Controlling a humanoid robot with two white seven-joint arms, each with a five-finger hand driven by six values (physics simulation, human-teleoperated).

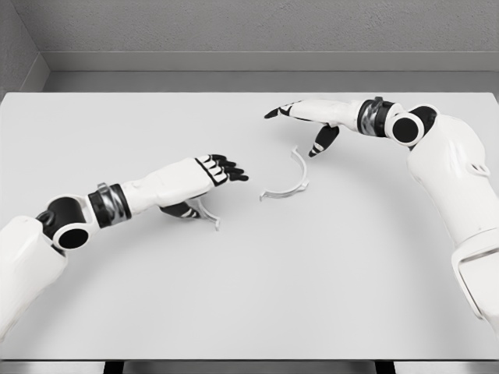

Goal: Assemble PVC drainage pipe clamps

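Head view: the left hand (212, 171) hovers with fingers loosely extended over a thin white curved clamp piece (209, 215), thumb beside it, grasp uncertain. Nearby, the right hand (308, 125) is spread, holding nothing, just above a second pale half-ring clamp (290, 181) lying flat mid-counter. Around them the smooth light-grey counter (327, 296) offers wide open room to every edge.

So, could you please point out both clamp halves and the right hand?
Free clamp half (295, 181), head view, on its curved band.
Left clamp half (209, 216), head view, the band below the left hand (212, 173).
Right hand (306, 118), head view, palm.
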